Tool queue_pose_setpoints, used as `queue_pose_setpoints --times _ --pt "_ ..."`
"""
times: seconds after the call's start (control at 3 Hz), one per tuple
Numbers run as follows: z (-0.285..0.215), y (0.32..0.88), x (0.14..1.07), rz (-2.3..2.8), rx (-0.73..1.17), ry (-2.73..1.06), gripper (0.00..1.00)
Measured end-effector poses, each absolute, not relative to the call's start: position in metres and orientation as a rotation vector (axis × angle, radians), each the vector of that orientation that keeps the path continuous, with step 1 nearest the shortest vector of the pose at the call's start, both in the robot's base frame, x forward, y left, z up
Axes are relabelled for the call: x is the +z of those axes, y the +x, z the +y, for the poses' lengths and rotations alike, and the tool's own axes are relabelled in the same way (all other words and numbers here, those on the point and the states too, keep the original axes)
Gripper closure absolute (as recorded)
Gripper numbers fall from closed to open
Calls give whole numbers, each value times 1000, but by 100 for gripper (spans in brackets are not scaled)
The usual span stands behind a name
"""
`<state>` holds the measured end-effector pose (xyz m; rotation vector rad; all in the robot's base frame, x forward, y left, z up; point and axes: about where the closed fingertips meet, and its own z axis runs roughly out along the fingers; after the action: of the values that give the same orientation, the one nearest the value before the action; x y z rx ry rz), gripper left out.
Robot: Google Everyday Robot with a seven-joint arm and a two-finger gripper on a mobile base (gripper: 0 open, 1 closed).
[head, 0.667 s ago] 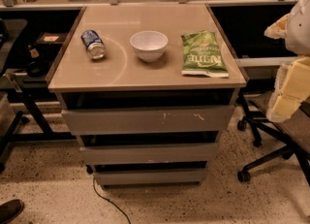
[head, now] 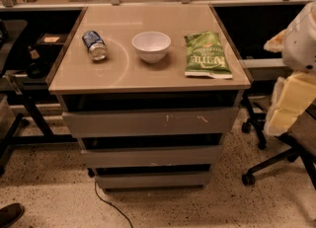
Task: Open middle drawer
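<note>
Three drawers, the middle drawer (head: 150, 156) shut, one bowl (head: 151, 46), one can (head: 94, 45) and one bag (head: 206, 61) sit left of the claw (head: 290, 104), which is open.

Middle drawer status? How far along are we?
Done: nothing yet. The middle drawer looks shut, with only its flat front showing and no box interior.
In hand: the claw hangs off to the drawer's right, apart from it.
Left: bring the claw to the drawer front, catch it and pull it out.
</note>
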<state>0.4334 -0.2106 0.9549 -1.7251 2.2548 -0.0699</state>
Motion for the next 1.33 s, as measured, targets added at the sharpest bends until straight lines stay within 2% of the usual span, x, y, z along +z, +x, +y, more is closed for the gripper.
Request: queue_pose_setpoints --times 0.67,1.0,1.33 --pt "-175 420 858 2300 44 -1721 0" --pt "-175 420 858 2300 44 -1721 0" --pt "-173 417 816 2376 105 -1686 0"
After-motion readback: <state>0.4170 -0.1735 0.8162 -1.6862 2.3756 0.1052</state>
